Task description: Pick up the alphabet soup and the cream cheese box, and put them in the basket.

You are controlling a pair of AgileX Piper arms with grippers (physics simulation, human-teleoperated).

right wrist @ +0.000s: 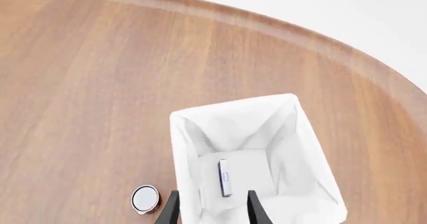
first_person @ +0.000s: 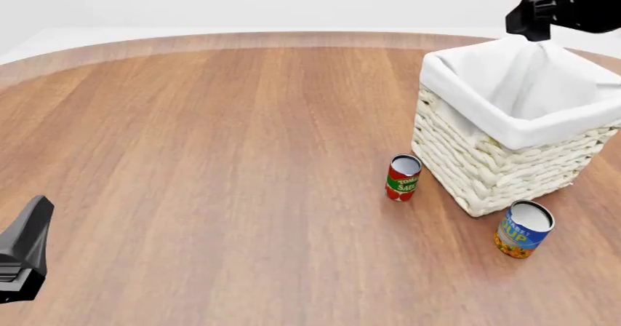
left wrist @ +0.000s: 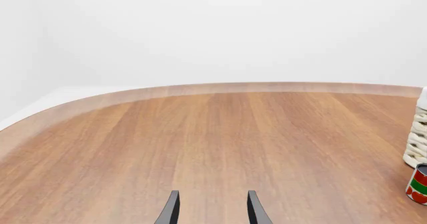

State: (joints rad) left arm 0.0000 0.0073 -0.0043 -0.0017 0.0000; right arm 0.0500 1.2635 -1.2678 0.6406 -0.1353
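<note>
Cream cheese box (right wrist: 225, 178) seen lying inside the basket (first_person: 485, 166), alphabet soup (first_person: 523, 228) stood just beside the basket's near corner, right gripper (right wrist: 212, 209) held spread and empty above the basket, left gripper (left wrist: 212, 209) likewise parted.

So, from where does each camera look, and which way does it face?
Front: fixed above the arms' side, facing forward and down over the table, basket, soup and red can; both arms show at the edges.
Left wrist: low behind the open left claw, facing across the table.
Right wrist: high above the basket, looking down past the open right claw at the box inside.
All three views show the basket.
</note>
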